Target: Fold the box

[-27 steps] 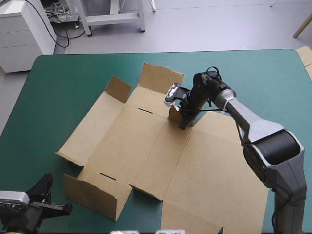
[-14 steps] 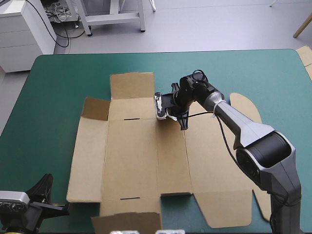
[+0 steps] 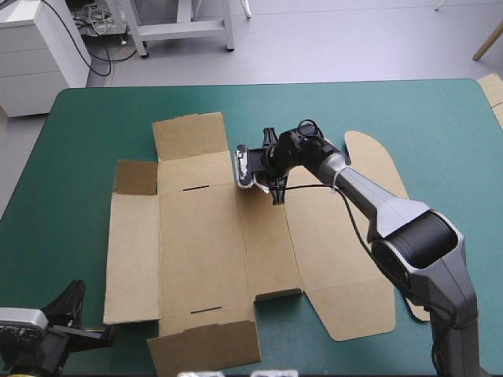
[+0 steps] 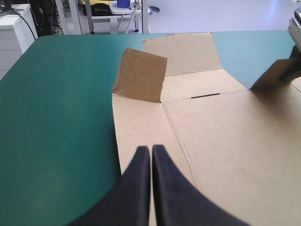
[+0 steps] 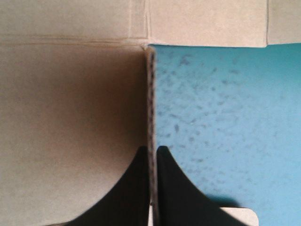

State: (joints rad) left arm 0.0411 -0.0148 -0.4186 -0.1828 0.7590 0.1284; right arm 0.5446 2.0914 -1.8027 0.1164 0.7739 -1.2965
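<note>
the box (image 3: 204, 236) lies opened out almost flat across the middle of the teal-green cover (image 3: 94, 133), its near flaps close to the table's near edge. one small corner flap (image 4: 141, 75) at the far left stands up.

the right gripper (image 5: 151, 149) is nipped all but closed on the thin edge of a short flap (image 5: 150, 94) on the box's far side, with board to one side of it and bare cover to the other. the left gripper (image 4: 151, 149) hangs at the near left corner, fingers pressed together on nothing, pointing along the left panel.

the main risk is that the sheet is held at one spot only. any pull or twist there probably drags or swings the whole board rather than bending the flap on its crease, and could nudge the near flaps over the table edge. the bite looks deep, but the flap may still slip free, or buckle away from the score line.
</note>
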